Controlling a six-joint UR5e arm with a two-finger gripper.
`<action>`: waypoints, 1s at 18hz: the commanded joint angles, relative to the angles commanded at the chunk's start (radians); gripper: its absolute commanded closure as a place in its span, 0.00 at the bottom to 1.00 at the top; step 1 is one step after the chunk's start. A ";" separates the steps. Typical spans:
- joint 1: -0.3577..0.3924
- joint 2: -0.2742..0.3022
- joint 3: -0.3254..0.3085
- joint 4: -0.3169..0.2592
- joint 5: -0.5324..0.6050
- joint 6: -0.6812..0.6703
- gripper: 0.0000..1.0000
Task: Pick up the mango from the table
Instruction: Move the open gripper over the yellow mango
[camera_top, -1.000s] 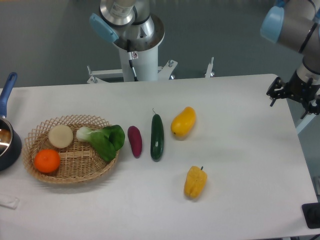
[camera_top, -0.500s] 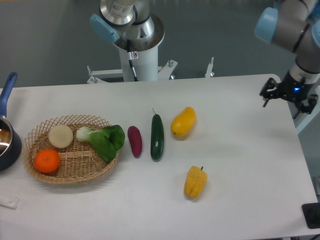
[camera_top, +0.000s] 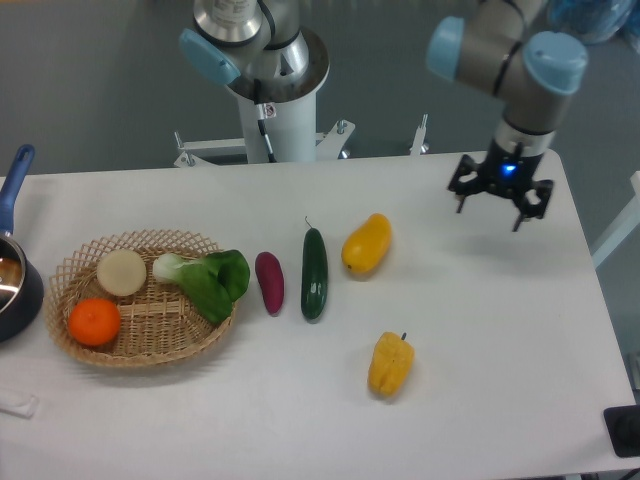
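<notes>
Gripper is over the far-right part of the table, fingers spread and pointing down, nothing between them. It's empty. It sits well right of the mango and a bit farther back, so this reads as the approach leg, not yet lined up over the target.

Mango lies on its side near table centre, long axis tilted with the upper end toward far-right. Cucumber is just left of it, close but apart as far as I can tell; purple tuber sits left of that. Yellow pepper is nearer the camera and well apart from the mango. It's a similar colour, so it's the obvious wrong-pick risk. The mango is the smooth, plump one.

Basket at left holds an orange, a pale round item and bok choy; pot at the left edge. None of it is in the way.

My read: right and near sides of the mango are free, so fingers should close across the short axis. Wrist likely needs rotating to match the tilt. The glossy, rounded skin could squirt out if the grasp is off-centre.
</notes>
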 joint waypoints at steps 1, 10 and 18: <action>-0.003 0.018 -0.017 -0.002 -0.017 0.002 0.00; -0.064 0.085 -0.130 -0.002 -0.055 0.002 0.00; -0.117 0.019 -0.129 0.008 -0.051 -0.017 0.00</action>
